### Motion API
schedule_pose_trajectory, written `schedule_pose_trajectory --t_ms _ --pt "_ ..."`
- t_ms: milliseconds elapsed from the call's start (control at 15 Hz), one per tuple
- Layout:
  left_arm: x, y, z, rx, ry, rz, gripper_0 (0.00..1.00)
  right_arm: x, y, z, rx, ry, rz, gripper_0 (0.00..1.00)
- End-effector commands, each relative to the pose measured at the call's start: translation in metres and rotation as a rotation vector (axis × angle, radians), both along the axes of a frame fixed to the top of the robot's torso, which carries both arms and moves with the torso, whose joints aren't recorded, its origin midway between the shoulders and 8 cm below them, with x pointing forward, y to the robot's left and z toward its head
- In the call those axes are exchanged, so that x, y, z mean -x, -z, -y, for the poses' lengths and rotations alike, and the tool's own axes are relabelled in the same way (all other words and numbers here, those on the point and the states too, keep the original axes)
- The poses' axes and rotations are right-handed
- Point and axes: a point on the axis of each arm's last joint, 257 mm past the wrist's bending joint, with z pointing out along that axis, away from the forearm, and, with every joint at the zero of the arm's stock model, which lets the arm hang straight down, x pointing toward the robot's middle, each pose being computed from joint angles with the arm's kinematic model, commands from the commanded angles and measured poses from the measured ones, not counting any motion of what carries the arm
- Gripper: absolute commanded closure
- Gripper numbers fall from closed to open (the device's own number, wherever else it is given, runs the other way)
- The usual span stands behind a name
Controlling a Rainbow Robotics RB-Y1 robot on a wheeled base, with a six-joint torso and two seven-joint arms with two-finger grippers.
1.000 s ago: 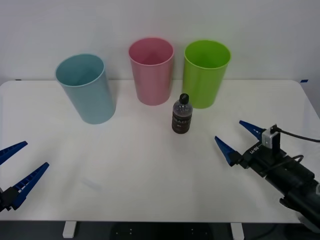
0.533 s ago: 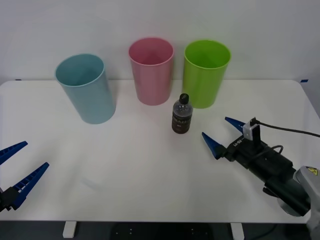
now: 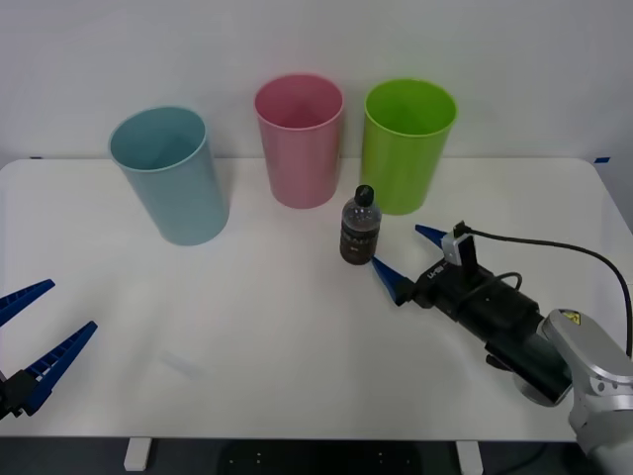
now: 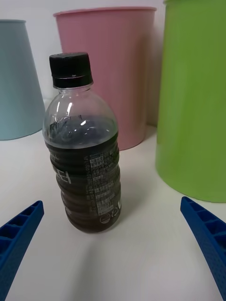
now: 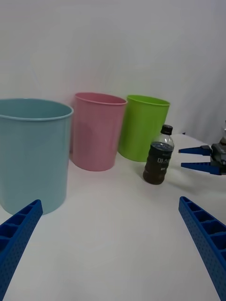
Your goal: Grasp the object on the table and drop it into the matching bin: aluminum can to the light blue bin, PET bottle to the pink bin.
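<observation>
Right gripper (image 3: 407, 255) is low over the table (image 3: 247, 346), fingers spread wide, just beside the bottle (image 3: 359, 228) on its right, not touching. In the right wrist view the bottle (image 4: 84, 150) sits left of centre between the two blue fingers (image 4: 19, 235), so the line-up is a little off.

Bottle is upright on the table, black cap on, close in front of the gap between the pink bin (image 3: 299, 139) and the green bin (image 3: 406, 143). Light blue bin (image 3: 173, 173) is well off toward the robot's left.

Left gripper (image 3: 30, 341) is parked at the near left edge, fingers apart, holding nothing.

Progress, my read: nothing binned, nothing grasped. Approach nearly done. Left to do: advance around the bottle, close, lift, carry over the pink bin, release. Main risk is tipping the bottle on the way in.
</observation>
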Motion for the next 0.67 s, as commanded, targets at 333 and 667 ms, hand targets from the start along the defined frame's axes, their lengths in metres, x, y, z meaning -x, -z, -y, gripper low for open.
schedule_pose_trajectory --t_ms 333,667 --pt "0.000 0.000 0.000 0.000 0.000 0.000 0.00 -0.026 0.005 -0.040 0.012 -0.023 -0.016 0.00" --pt "0.000 0.000 0.000 0.000 0.000 0.000 0.00 -0.043 0.005 -0.062 0.014 -0.022 -0.029 0.00"
